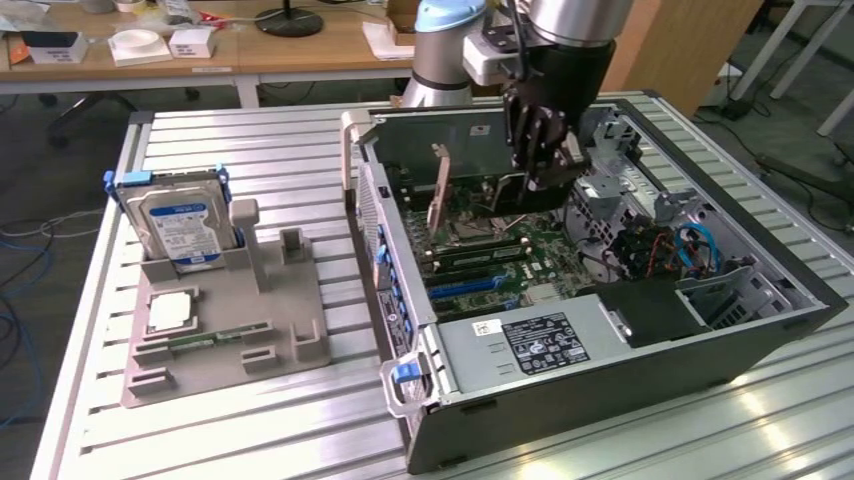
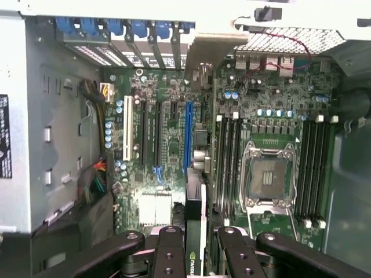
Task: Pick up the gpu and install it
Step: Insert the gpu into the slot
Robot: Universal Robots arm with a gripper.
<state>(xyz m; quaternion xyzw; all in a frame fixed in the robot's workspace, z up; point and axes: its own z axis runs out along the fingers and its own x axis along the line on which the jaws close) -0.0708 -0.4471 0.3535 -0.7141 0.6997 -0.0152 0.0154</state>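
Wrist view, bottom centre: gripper [image 2: 197, 246] fingers clench the gpu [image 2: 196, 229] edge-on; it looks stiff, light, fragile — best pinched by its top edge.

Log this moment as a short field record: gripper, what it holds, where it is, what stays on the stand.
gripper: gripper shut on the gpu, card held on edge between the fingers
position: inside the open computer case, above the motherboard
slot below the card: blue expansion slot, card not yet seated
cpu socket: CPU socket open, no chip in it
stand: grey holder on the table, hard drive standing upright in it
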